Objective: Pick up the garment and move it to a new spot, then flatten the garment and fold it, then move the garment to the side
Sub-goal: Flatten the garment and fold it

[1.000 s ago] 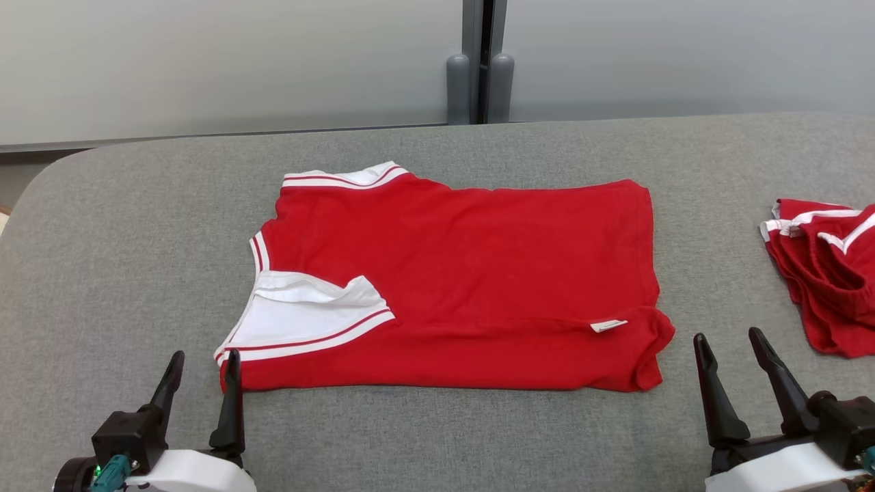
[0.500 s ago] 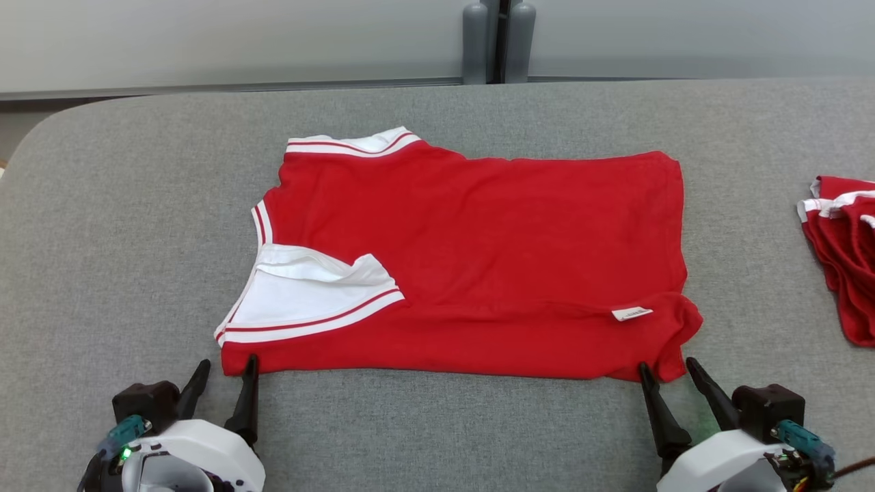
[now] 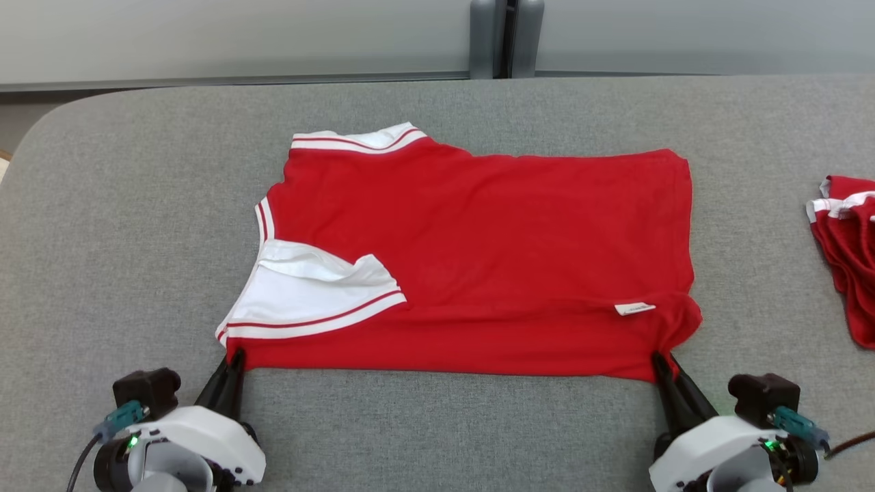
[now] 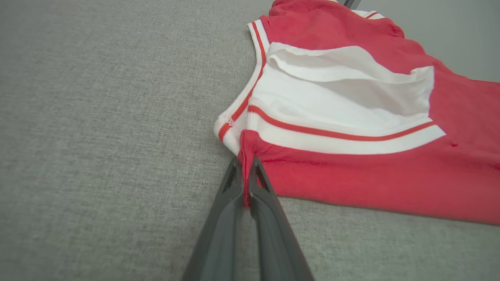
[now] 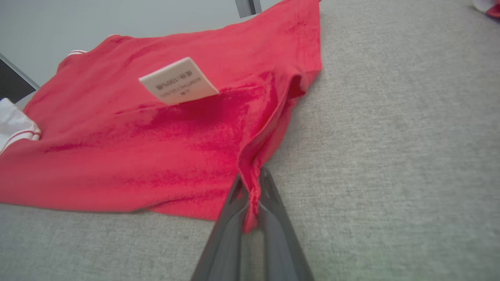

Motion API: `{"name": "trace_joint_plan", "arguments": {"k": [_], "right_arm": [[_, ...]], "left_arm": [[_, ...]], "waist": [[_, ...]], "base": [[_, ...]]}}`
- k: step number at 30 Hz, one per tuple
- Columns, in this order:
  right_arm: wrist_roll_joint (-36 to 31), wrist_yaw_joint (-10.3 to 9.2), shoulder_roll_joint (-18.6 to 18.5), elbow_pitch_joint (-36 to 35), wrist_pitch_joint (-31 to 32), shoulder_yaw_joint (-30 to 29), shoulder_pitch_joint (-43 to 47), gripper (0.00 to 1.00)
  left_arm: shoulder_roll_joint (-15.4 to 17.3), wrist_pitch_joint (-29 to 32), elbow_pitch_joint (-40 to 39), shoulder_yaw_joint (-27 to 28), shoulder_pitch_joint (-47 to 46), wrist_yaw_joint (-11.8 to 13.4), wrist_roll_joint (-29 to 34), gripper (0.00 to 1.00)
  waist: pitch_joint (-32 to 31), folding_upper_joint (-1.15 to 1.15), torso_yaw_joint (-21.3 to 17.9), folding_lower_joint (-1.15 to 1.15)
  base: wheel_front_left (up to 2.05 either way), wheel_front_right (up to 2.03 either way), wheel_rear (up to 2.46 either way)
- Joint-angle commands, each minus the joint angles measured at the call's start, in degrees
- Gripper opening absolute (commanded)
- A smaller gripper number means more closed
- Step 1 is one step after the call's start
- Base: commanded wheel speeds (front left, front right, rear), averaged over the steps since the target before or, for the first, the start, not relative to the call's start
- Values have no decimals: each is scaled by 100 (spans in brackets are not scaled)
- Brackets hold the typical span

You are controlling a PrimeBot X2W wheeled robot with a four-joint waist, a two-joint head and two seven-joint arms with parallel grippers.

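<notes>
A red garment with white, red-striped trim lies folded in half on the grey table, collar end to the left, a white label near its right front. My left gripper is shut on the garment's near left corner; the cloth is pinched between its fingers. At the near right corner, my right gripper is shut on the hem the same way, below the label.
A second red and white garment lies bunched at the table's right edge. Behind the table runs a pale wall with a grey post. Bare grey tabletop lies left of and in front of the garment.
Both grippers moved down to the garment's near corners and went from open to shut on them. The camera tilted down, shifting the whole picture.
</notes>
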Motion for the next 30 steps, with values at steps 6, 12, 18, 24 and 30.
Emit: {"name": "trace_joint_plan", "arguments": {"k": [6, 12, 18, 24, 30], "right_arm": [[261, -15, -270, -236, 66, 72, 519, 0], [394, -16, -514, -605, 301, 12, 1144, 0], [441, -17, -587, -834, 468, -154, 1714, 0], [541, -14, -508, -1030, 478, -229, 1722, 100], [285, -12, -530, -1765, 427, -429, 1794, 100]], "left_arm": [[176, -102, -264, 87, 499, 92, -76, 0], [288, 131, -906, 127, 1238, 350, -151, 0], [222, 556, -1576, 63, 2097, 640, -299, 0], [180, 558, -1900, -16, 2075, 810, -156, 100], [297, 106, -2388, 37, 1916, 1114, 244, 100]], "waist": [[-326, 0, 3, 0], [-626, 0, 57, 0], [-839, 0, 94, 0], [-861, 0, 101, 0], [-918, 0, 13, 0]], "base": [[0, 0, 0], [0, 0, 0], [0, 0, 0], [0, 0, 0], [0, 0, 0]]}}
